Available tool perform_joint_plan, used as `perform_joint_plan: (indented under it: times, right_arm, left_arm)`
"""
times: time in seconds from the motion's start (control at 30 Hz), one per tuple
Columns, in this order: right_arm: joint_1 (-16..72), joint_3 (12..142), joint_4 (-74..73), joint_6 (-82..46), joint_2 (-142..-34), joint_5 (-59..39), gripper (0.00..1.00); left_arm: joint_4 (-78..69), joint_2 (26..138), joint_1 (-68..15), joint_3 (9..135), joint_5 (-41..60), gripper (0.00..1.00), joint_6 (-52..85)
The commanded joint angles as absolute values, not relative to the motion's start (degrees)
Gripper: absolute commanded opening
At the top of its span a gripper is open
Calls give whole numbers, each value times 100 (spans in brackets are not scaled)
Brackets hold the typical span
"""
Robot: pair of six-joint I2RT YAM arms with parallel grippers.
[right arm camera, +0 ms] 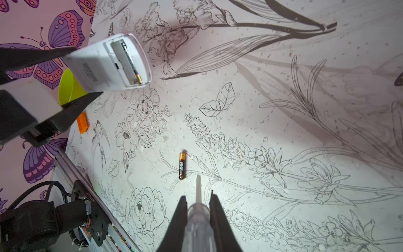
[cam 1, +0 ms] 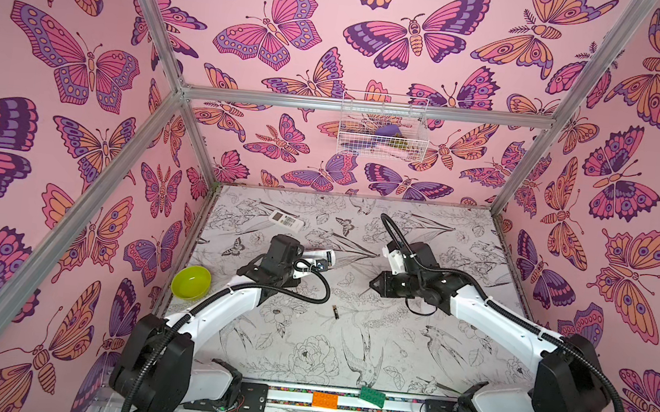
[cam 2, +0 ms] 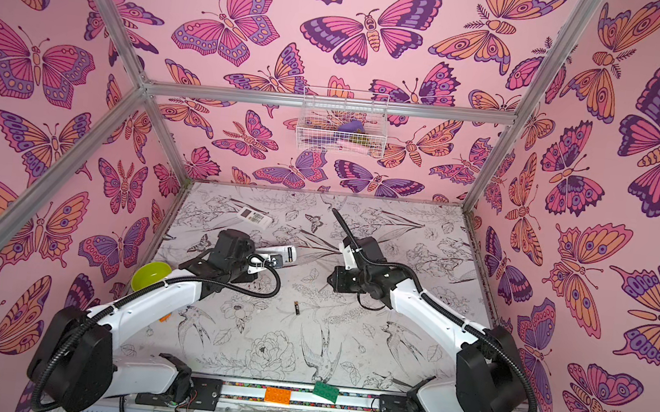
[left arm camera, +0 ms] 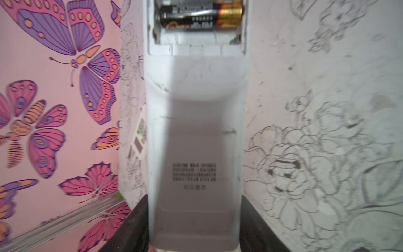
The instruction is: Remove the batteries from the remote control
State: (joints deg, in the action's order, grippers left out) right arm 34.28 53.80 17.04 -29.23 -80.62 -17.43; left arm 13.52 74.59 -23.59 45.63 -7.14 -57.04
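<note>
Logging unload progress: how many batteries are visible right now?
2. One battery lies loose on the table; another battery sits in the open compartment of the remote in the left gripper. The far remote may hide more.

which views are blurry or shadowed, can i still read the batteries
Left wrist view: the held remote is soft and grey-shadowed down its middle, the battery in its compartment reads clearer. Right wrist view: loose battery sharp, the clear tool near the lens blurred. In both top views, light is even.
</note>
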Motion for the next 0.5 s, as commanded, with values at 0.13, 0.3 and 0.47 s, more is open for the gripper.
perform_joint_plan:
  times: [0.13,0.3,0.47]
  right_arm:
    - [3712,5309,813,-3107,-8075,-1605,0]
    - [3863,5423,507,-3270,-8420,-1661,0]
    - [3896,5644,511,-3236,-8724,-1757,0]
  left_arm:
    - [2143,7499,-2065,4389,404,0,-3805]
    - [2135,7678,-1899,4373,707,0,-3292]
    - [2079,7898,-1890,4349,791,0,-3272]
